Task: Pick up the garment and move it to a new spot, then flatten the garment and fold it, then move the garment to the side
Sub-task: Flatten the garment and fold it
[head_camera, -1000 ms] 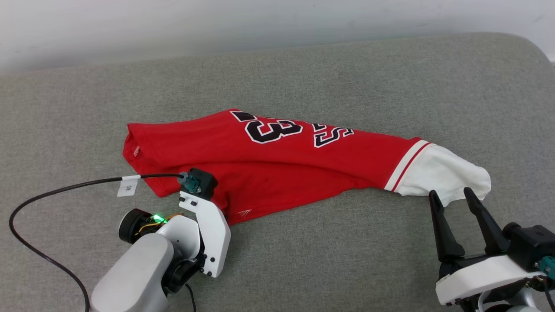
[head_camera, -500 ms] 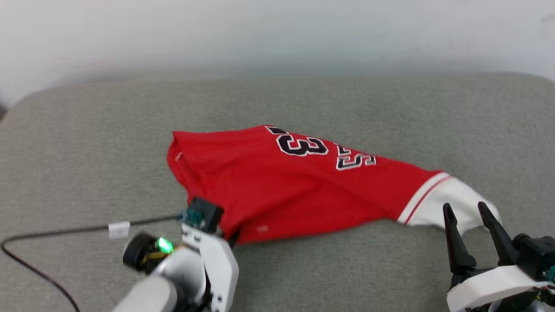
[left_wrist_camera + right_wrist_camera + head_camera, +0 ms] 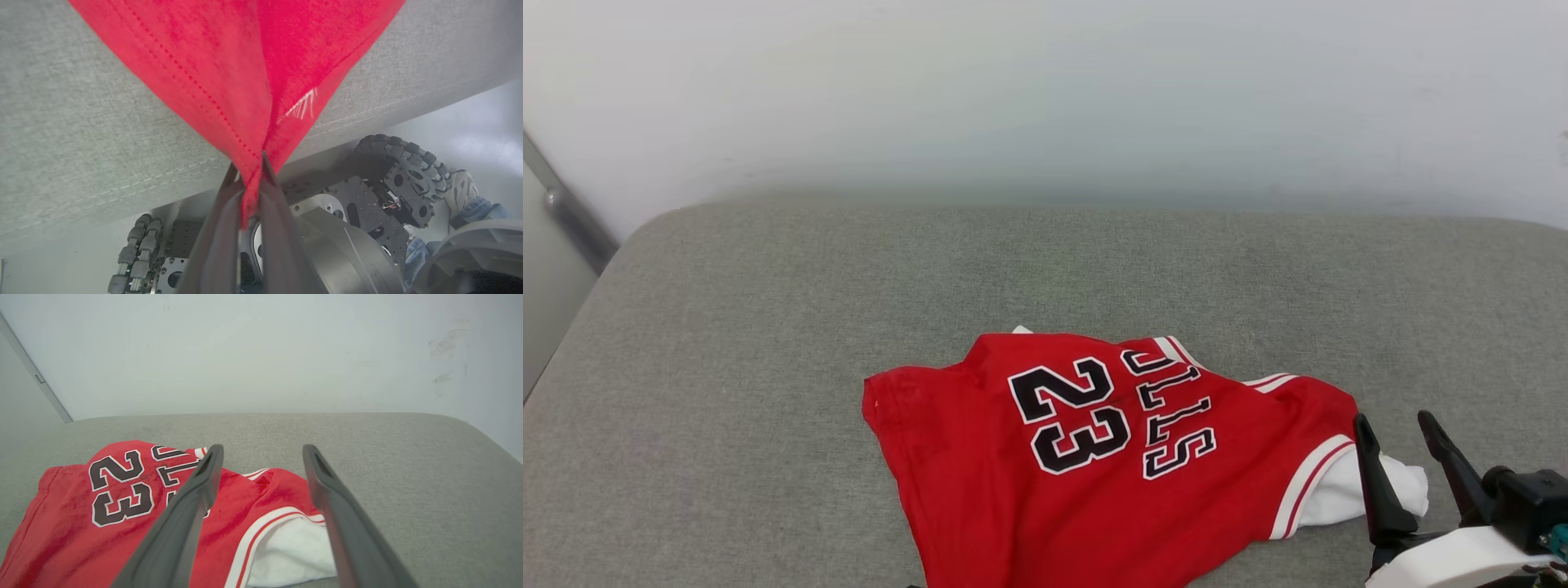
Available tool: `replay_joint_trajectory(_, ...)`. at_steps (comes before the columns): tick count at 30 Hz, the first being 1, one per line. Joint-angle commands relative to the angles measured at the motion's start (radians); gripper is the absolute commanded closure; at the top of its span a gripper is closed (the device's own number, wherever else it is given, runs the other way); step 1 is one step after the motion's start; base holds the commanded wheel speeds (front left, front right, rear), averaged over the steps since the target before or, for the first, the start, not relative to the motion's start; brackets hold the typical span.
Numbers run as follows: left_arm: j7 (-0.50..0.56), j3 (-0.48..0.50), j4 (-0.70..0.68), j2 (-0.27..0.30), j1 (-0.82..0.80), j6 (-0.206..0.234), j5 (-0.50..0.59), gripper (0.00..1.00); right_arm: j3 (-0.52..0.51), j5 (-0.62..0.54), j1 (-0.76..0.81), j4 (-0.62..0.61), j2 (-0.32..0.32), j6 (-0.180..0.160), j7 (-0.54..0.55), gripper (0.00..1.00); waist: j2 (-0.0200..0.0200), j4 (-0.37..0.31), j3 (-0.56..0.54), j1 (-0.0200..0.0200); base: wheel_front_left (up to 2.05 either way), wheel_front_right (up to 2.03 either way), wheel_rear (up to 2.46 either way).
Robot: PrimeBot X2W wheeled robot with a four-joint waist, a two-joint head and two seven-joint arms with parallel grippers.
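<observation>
- Head view: the garment [image 3: 980, 490], red with a black white-edged "23" and partly folded lettering, lies rumpled on the near half of the grey cushion [image 3: 768, 327]. Its lower part runs off the bottom edge. A white sleeve [image 3: 1339, 498] sticks out at its right end.
- The right gripper [image 3: 1394, 420] rises from the lower right corner. Its two dark fingers are spread apart and point up the view, and the inner one crosses in front of the sleeve. Whether it touches the cloth cannot be told.
- Right wrist view: the right gripper [image 3: 263, 448] is aimed level across the cushion [image 3: 408, 477] toward the pale wall [image 3: 261, 355], with its fingers wide apart. The garment [image 3: 102, 539] lies low and to the left, and the sleeve [image 3: 286, 555] shows in the gap lower down.
- Left wrist view: the left gripper [image 3: 250, 171] has its fingers pressed together on a pinch of the garment [image 3: 229, 61] near its stitched hem. The red cloth fans out taut from the pinch.
- That arm's view looks past the cushion's front edge [image 3: 81, 143] onto the robot's wheeled base [image 3: 408, 163]. A person's shoe [image 3: 459, 190] is on the floor beside the base.
</observation>
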Motion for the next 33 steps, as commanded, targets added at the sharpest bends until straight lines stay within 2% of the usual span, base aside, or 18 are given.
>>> replay_joint_trajectory(1, -0.021, 0.008, 0.001, -0.013, 0.007, 0.012, -0.002, 0.16, -0.001, 0.004, 0.015, -0.014, 0.001, -0.001, 0.005, 0.0, 0.0, 0.001, -0.009, 0.0001, 0.0, 0.0, 0.0)
replay_joint_trajectory(2, -0.037, 0.012, 0.002, -0.013, 0.001, 0.016, 0.008, 0.0, -0.002, 0.004, 0.017, -0.02, 0.001, -0.001, 0.007, 0.0, 0.0, 0.001, -0.011, 0.0001, 0.0, 0.0, 0.0)
replay_joint_trajectory(9, -0.175, 0.07, -0.036, -0.021, -0.087, 0.043, 0.082, 0.0, -0.018, 0.01, 0.027, -0.047, 0.001, -0.001, 0.017, 0.0, 0.0, 0.004, -0.022, 0.0001, 0.0, 0.0, 0.0)
replay_joint_trajectory(14, -0.269, 0.116, -0.036, -0.02, -0.201, 0.04, 0.137, 0.0, -0.026, 0.017, 0.025, -0.051, 0.001, -0.001, 0.019, 0.0, 0.0, 0.002, -0.02, 0.0001, 0.0, 0.0, 0.0)
replay_joint_trajectory(18, -0.297, 0.135, 0.002, -0.023, -0.296, 0.024, 0.16, 0.0, -0.019, 0.017, 0.007, -0.054, 0.001, -0.001, 0.016, 0.0, 0.0, -0.012, -0.005, 0.0001, 0.0, 0.0, 0.0)
replay_joint_trajectory(27, -0.163, 0.136, 0.193, 0.006, -0.515, -0.075, 0.128, 0.0, 0.007, 0.014, -0.063, -0.057, 0.001, -0.001, 0.008, 0.0, 0.0, -0.076, 0.122, 0.0001, 0.0, 0.0, 0.0)
replay_joint_trajectory(33, -0.089, 0.141, 0.343, 0.023, -0.59, -0.113, 0.099, 0.0, 0.025, 0.021, -0.107, -0.035, 0.001, -0.001, -0.005, 0.0, 0.0, -0.116, 0.187, 0.0001, 0.0, 0.0, 0.0)
